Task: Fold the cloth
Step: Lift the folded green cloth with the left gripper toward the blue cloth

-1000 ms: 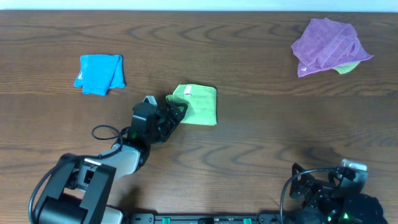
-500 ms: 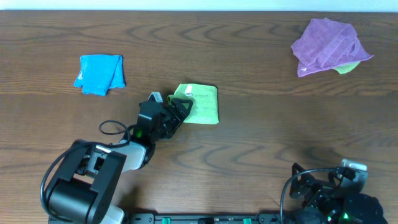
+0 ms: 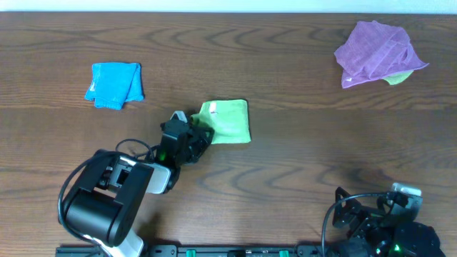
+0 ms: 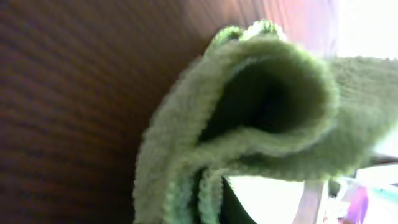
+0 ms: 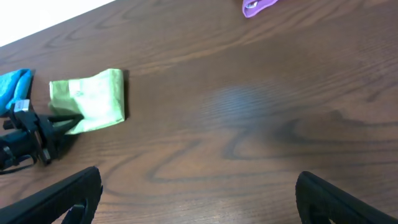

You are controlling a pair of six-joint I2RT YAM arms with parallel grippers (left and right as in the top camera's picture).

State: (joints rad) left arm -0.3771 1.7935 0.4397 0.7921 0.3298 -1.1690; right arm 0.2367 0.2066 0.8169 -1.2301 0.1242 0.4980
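The cloth is lime green and lies folded into a small rectangle near the table's middle, its white tag at the top left. My left gripper is shut on the cloth's lower left edge. In the left wrist view the cloth fills the middle and right of the frame as thick looped folds running down between the jaws. From the right wrist view the cloth shows at far left with the left gripper pinching its corner. My right gripper stands wide open over bare wood, far from the cloth, near the front right.
A blue folded cloth lies at the back left. A crumpled purple cloth sits at the back right, with a bit of green fabric under its lower edge. A black cable loops beside the left arm.
My left gripper has moved down onto the cloth's left edge and closed on it. The cloth has shifted slightly. The right arm has not moved.
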